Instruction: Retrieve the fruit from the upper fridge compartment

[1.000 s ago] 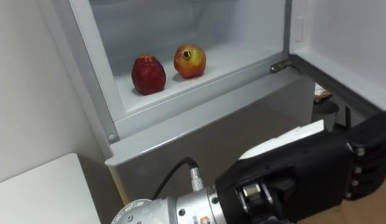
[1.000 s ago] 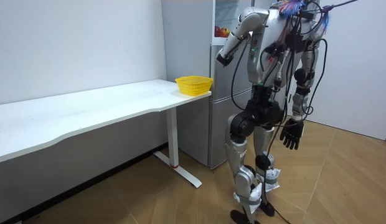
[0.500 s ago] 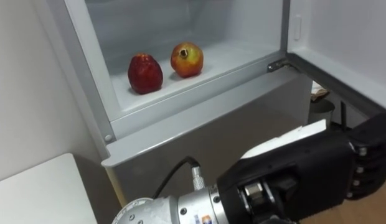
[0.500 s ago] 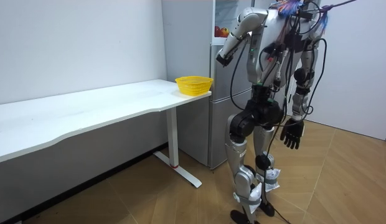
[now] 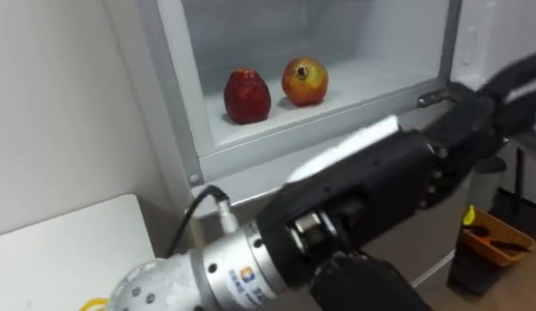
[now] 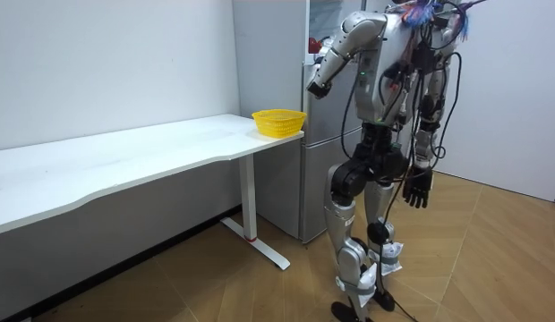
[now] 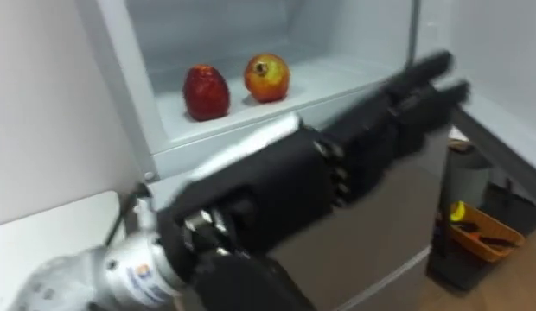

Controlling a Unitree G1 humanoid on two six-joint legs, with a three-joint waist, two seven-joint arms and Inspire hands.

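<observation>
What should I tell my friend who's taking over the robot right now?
Left hand: open, fingers straight, holding nothing, raised in front of the fridge, below its upper shelf.
Right hand: open, hanging by the robot's side.
Things: a red fruit and a pomegranate sit side by side on the upper shelf. A yellow basket sits on the table beside the fridge.
Done: the upper fridge stands open.
Left: reach in, grasp the fruit and bring it out.
</observation>
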